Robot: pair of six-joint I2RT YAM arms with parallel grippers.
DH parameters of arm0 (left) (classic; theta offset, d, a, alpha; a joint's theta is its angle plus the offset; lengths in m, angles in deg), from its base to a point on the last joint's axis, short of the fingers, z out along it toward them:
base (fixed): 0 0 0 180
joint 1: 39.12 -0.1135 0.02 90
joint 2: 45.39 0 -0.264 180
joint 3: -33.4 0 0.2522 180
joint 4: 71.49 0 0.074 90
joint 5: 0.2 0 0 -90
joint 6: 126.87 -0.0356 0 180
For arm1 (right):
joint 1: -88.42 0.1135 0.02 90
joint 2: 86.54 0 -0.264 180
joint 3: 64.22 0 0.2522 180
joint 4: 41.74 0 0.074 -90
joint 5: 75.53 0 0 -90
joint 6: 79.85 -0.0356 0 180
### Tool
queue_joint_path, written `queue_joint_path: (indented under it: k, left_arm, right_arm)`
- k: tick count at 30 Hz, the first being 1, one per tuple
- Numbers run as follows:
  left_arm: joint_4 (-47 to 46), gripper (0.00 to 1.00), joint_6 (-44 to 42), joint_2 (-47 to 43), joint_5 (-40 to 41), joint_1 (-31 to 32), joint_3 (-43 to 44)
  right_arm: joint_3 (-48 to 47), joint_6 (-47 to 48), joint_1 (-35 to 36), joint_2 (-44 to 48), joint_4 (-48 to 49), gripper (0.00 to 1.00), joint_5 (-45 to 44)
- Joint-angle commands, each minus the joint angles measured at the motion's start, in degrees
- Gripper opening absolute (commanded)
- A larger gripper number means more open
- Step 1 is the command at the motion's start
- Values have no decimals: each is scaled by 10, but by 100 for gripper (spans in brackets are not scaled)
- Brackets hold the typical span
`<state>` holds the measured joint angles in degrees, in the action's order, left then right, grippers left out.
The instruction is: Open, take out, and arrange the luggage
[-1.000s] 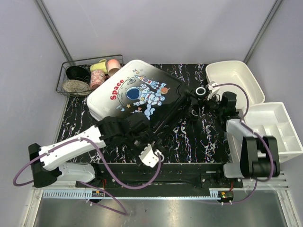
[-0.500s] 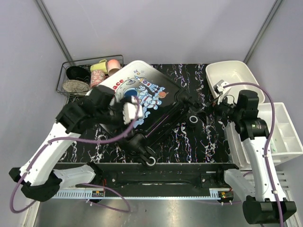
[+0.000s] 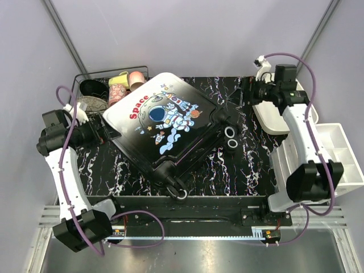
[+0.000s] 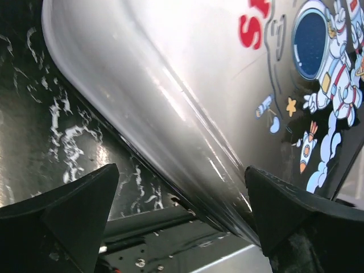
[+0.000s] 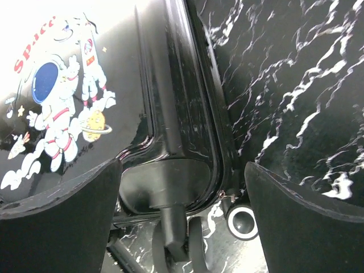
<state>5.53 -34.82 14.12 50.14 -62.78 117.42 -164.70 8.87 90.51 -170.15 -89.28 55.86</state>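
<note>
Luggage (image 3: 165, 122) lying print-up on the table (image 3: 250, 168), left jaws and right jaws both gaping wide, gripping nothing.

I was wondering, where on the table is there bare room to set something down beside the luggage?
The widest bare patch of table lies near-right, between the luggage wheels and the right arm. A smaller one sits near-left, below the luggage. The far-left corner is crowded: the wire basket sits right beside the luggage.
</note>
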Motion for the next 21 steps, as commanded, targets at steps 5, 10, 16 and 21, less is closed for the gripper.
queue_joint_path:
  k: [5, 10, 16, 21]
  left_arm:
    - [-61, 99, 101, 28, -126, -28, -62]
    - [-116, 98, 106, 56, -173, -19, -73]
    - [-133, 94, 85, 84, -155, 44, -47]
    - [-189, 93, 102, 123, -94, 91, -6]
  right_arm:
    - [81, -23, 56, -11, 4, 98, 124]
    - [190, -32, 85, 57, 2, 85, 164]
    - [293, -72, 100, 189, -16, 66, 189]
    - [327, -70, 131, 270, -56, 66, 172]
